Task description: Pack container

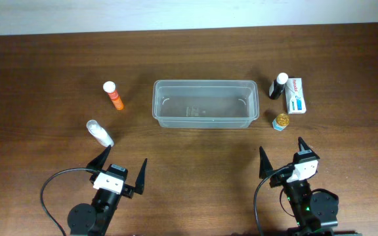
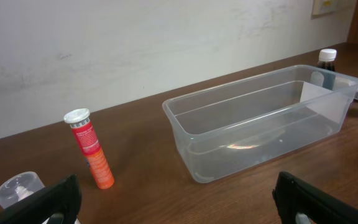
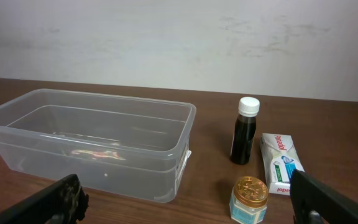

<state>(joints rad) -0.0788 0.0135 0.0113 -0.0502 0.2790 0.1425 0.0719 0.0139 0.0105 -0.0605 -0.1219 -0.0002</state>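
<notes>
Viewing from overhead, we note the container [image 1: 204, 103] at the centre of the worktop [image 1: 44, 65], nearer its far edge. Left gripper [image 1: 126, 156] and right gripper [image 1: 281, 145] sit by the near edge, both spread wide, gripping nothing.

Robot test bench — wooden table [image 1: 44, 59], bare white wall [image 2: 135, 43]

Soft, even light fills all three views, nothing dim. From overhead the dark wood surface [image 1: 44, 59] carries a faint sheen, and shadows beside the items stay short and weak. In the left wrist view a pale glint sits low in the clear container [image 2: 204, 155]. Both wrist pictures hold sharp mid-frame, while the black fingers [image 2: 45, 204] at the bottom corners blur.
</notes>
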